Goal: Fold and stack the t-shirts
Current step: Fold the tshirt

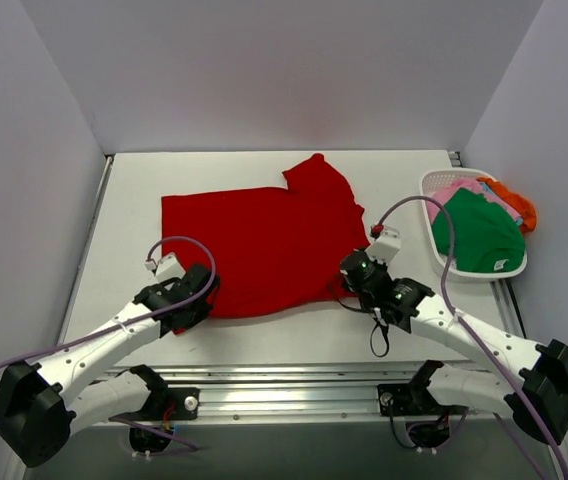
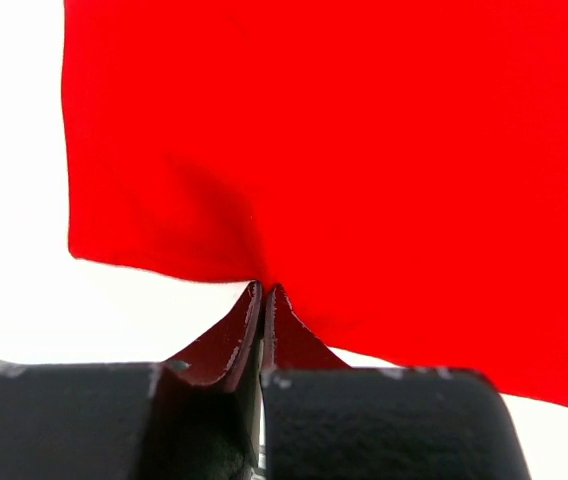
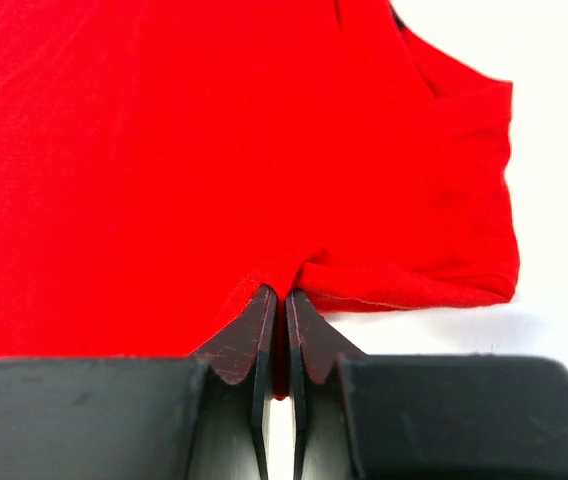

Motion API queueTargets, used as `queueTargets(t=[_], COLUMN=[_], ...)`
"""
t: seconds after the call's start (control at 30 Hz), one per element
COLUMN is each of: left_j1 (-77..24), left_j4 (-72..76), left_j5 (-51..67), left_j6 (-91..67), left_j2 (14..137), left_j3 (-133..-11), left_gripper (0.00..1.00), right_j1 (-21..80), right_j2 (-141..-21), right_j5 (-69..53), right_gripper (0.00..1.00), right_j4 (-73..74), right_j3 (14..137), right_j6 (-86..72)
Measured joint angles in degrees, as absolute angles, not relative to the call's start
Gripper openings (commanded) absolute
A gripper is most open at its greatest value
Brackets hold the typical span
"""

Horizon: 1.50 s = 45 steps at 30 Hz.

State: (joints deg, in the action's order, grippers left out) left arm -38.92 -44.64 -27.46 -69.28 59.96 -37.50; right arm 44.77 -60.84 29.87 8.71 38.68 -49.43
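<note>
A bright red t-shirt (image 1: pixel 259 240) lies spread on the white table, one sleeve pointing to the far side. My left gripper (image 1: pixel 201 300) is shut on its near left hem; in the left wrist view the fingertips (image 2: pixel 253 300) pinch the red t-shirt (image 2: pixel 364 150). On the shirt's near right edge my right gripper (image 1: pixel 349 275) is shut too. The right wrist view shows red cloth (image 3: pixel 214 150) bunched between that gripper's fingertips (image 3: pixel 261 303). Green (image 1: pixel 479 232), pink (image 1: pixel 454 190) and orange (image 1: pixel 512 198) t-shirts fill the basket.
A white slatted basket (image 1: pixel 434 180) stands at the table's right side by the wall. Purple cables loop over both arms. A metal rail (image 1: pixel 284 380) runs along the near edge between the arm bases.
</note>
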Motion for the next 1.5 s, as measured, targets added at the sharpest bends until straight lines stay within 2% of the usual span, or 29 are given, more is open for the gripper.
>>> queueTargets(t=[0.4, 0.73, 1.2, 1.27, 1.3, 1.37, 1.4, 1.5], left_j1=[-24.8, -18.5, -10.6, -9.8, -9.5, -9.1, -8.9, -8.8], left_j4=[-35.0, -29.8, -26.6, -26.6, -26.5, -26.3, -25.9, -25.1], left_j5=[-20.0, -12.6, -4.1, -3.3, -2.9, -2.0, -1.5, -0.6], left_j6=[-52.9, -43.6, -39.0, -38.5, -38.3, -38.1, -38.4, -38.6], left_j2=[66.8, 79.9, 101.6, 103.8, 104.7, 105.6, 105.8, 105.9], left_j3=[-41.2, -50.7, -65.4, -66.0, -66.2, -67.0, -67.4, -67.6], left_gripper=[0.03, 0.02, 0.03, 0.10, 0.24, 0.36, 0.46, 0.53], right_j1=[44.6, 41.9, 31.9, 30.8, 30.4, 29.5, 29.2, 28.4], right_j2=[-74.7, -90.8, -115.0, -117.5, -118.8, -121.1, -122.0, -124.7], right_j5=[35.3, 37.6, 34.9, 34.2, 34.0, 33.0, 32.6, 31.2], right_gripper=[0.00, 0.00, 0.00, 0.00, 0.00, 0.00, 0.00, 0.00], right_j4=[10.6, 11.9, 13.9, 14.3, 14.4, 14.4, 14.5, 14.6], right_j3=[51.2, 63.6, 86.4, 88.6, 89.8, 91.9, 92.8, 95.4], right_j6=[-49.6, -49.1, -45.3, -44.6, -44.3, -43.4, -43.1, -42.3])
